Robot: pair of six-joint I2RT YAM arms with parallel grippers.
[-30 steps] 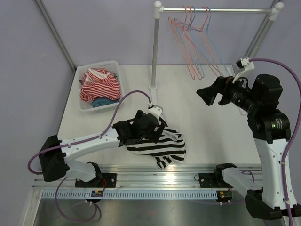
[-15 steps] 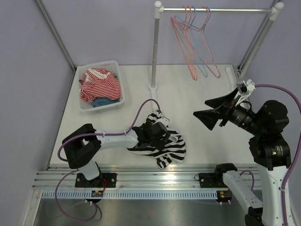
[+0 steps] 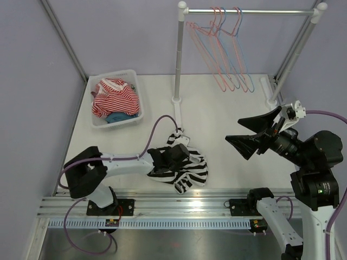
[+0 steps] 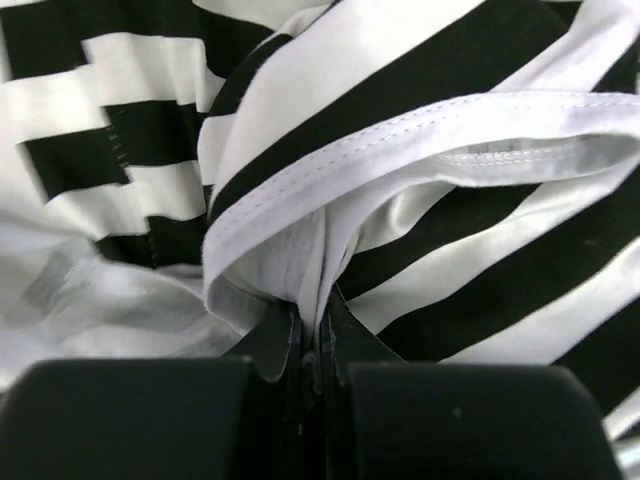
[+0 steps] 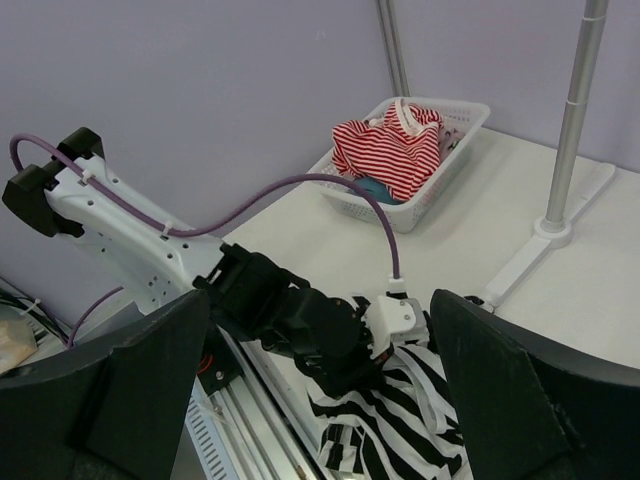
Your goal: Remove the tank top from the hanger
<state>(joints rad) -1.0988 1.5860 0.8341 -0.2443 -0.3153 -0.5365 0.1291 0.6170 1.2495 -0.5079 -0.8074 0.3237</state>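
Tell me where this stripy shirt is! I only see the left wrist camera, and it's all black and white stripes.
Observer: The striped tank top lies crumpled on the table, near the front edge.
Operator: Is it on a hanger?
Observer: I see none in it; the hangers hang bare on the rail at the back.
Operator: What's the other hand doing?
Observer: The right hand is open, up above the table, holding nothing.
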